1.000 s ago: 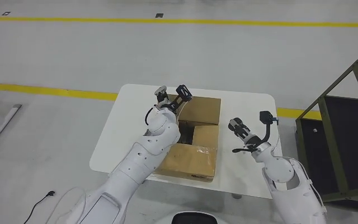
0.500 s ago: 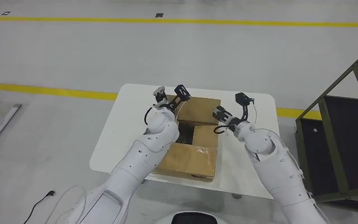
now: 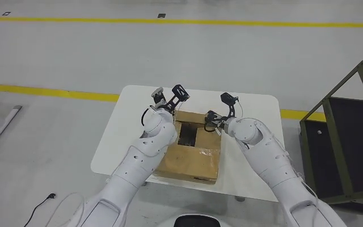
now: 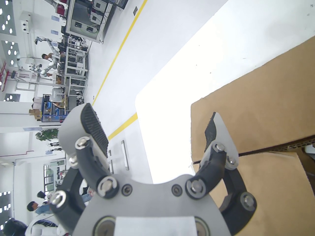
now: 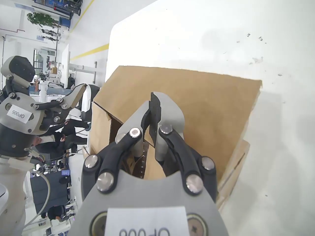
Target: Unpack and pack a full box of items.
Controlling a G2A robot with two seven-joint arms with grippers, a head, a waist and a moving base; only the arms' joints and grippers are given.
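Over by the 11 o'clock corner of the cardboard box (image 3: 187,172), the left end effector (image 4: 150,114) hangs with its jaws spread wide and nothing between them. One ribbed finger (image 4: 94,128) sits out over the white desk (image 3: 258,102), and the other is above the box's far flap (image 3: 191,117).

The box itself stands about mid-desk, nearer the 6 o'clock edge. Its near flap (image 3: 198,150) lies folded flat over the top, while the far flap, on the 12 o'clock side, is tilted up off the box. Between the two flaps is a dark opening (image 3: 187,133). I can't make out what lies down inside it.

At the box's 1 o'clock corner, the right end effector (image 5: 153,104) is poised over the edge of that opening, just in front of the raised far flap. Its black pads (image 5: 155,114) are drawn in until they all but meet, and I see nothing caught between them.
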